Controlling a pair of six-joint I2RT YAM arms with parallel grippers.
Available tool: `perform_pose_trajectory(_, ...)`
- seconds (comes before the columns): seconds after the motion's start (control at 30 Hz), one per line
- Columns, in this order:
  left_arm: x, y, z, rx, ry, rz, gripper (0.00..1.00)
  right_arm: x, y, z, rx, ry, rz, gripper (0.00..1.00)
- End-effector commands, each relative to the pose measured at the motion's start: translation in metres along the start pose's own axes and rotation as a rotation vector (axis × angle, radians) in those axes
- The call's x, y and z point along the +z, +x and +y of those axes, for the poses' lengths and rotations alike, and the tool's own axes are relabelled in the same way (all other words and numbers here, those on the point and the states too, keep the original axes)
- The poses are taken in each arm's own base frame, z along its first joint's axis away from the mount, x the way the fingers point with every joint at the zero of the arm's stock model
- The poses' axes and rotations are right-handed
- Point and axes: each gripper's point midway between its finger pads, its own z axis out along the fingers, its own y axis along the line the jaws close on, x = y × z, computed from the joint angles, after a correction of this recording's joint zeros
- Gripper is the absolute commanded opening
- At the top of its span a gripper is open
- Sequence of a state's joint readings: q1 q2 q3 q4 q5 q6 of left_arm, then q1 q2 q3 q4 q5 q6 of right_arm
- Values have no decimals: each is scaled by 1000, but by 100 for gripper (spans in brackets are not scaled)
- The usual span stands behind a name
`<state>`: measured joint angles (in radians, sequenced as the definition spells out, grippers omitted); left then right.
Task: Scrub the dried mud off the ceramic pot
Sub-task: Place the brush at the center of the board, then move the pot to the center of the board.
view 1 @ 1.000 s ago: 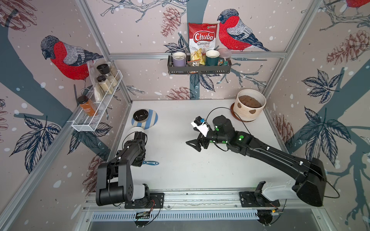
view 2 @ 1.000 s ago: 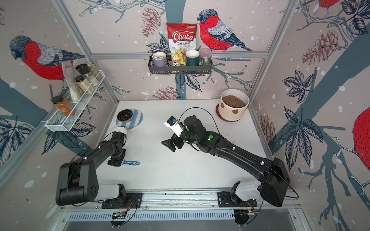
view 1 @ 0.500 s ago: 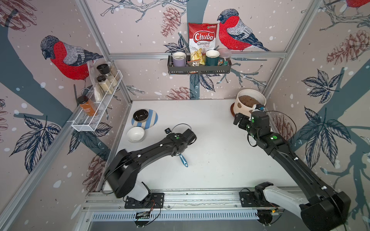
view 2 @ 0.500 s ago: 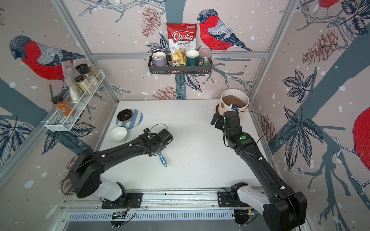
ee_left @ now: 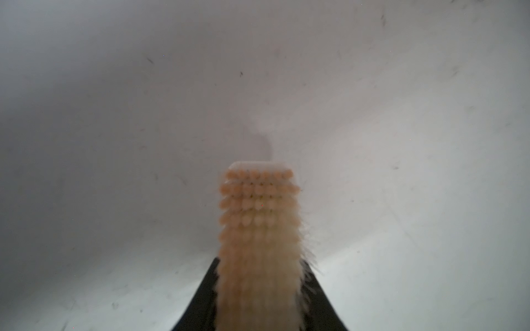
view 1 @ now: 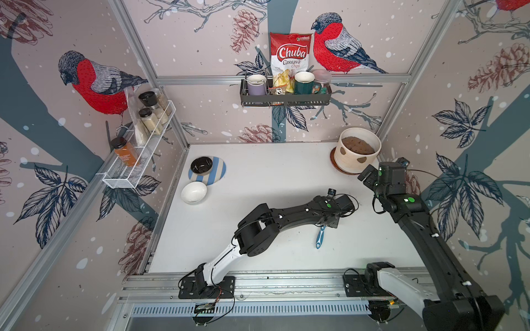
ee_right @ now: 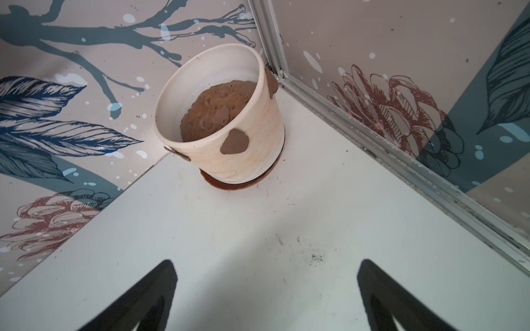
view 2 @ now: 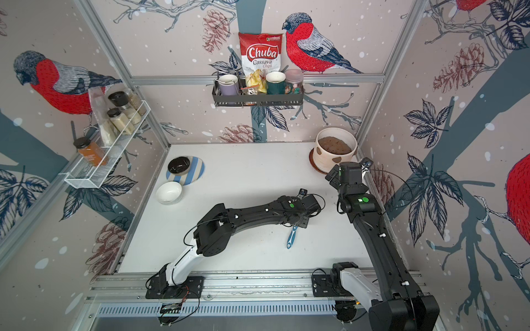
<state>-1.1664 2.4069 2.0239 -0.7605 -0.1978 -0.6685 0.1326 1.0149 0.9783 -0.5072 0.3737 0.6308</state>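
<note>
White, scuffed table [view 1: 272, 177] boxed in by bird-papered walls [view 1: 206, 114], with one pot [ee_right: 258, 160] in the far right corner bearing three mud [ee_right: 234, 142] patches, perhaps more behind, two bowls [view 1: 194, 192] at left, left gripper [view 1: 329, 223] clamped on one brush [view 1: 319, 238], right gripper [ee_right: 266, 265] spread wide, empty, near the pot.

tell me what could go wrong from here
The pot sits tight in the corner, so the open right end effector may knock the wall frame or push it off its saucer. One mud patch faces the wall, likely hard for the brush to reach.
</note>
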Motion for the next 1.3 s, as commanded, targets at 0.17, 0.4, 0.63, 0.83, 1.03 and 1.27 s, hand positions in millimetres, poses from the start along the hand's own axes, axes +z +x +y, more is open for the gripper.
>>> perform_pose_trajectory(0.17,24,35,-14,256,-13,138,41,-4,-10,-13,144,-32,-48,99)
perform_pose_trajectory(0.4,-44,10,-34,282,114,10,88,10,-26,33,49,-176,7,99)
perform_pose_trajectory(0.63,-130,-12,-21,333,152,-102,97,32,-39,87,-141,-311,77,88)
perform_pose_trajectory(0.83,-193,-11,-4,353,309,-128,97,71,-35,113,-306,-307,197,84)
perform_pose_trajectory(1.03,-232,-9,29,302,431,-176,97,120,-33,116,-383,-244,295,79)
perform_pose_trajectory(1.27,-258,-6,87,206,456,-286,97,165,-40,144,-422,-259,353,72)
